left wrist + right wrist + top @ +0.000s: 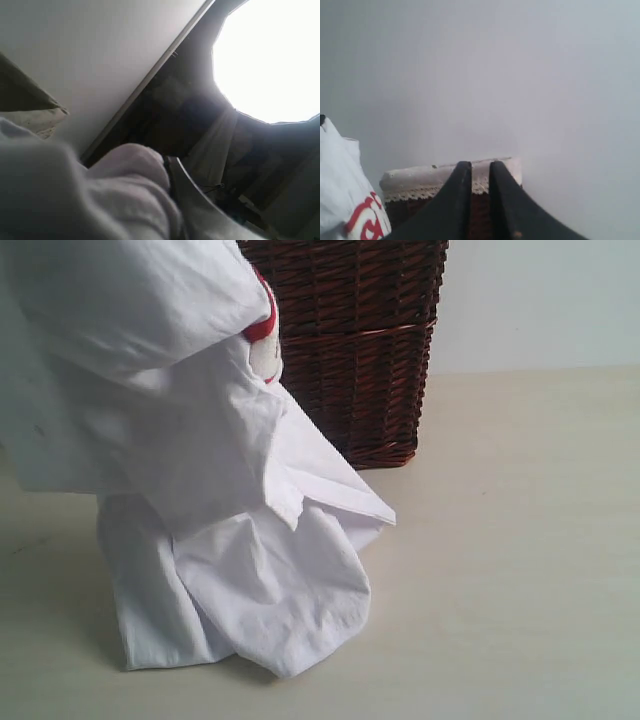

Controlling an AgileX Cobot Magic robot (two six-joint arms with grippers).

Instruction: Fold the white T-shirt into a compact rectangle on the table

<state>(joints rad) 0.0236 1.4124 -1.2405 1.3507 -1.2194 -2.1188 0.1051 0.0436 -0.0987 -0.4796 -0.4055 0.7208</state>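
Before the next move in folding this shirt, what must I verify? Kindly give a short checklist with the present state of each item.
1. white T-shirt lying on the table: not ok. It hangs lifted, with only its lower end resting there.
2. Shirt spread flat: not ok. It is bunched and creased.
3. left gripper holding the shirt: ok. Cloth crowds its view.
4. right gripper free: ok. Its jaws are nearly together and hold nothing.
5. basket apart from the shirt: cannot tell. They overlap in the exterior view.

red-edged letters (364, 218) on white T-shirt (150, 390), folded over, unreadable
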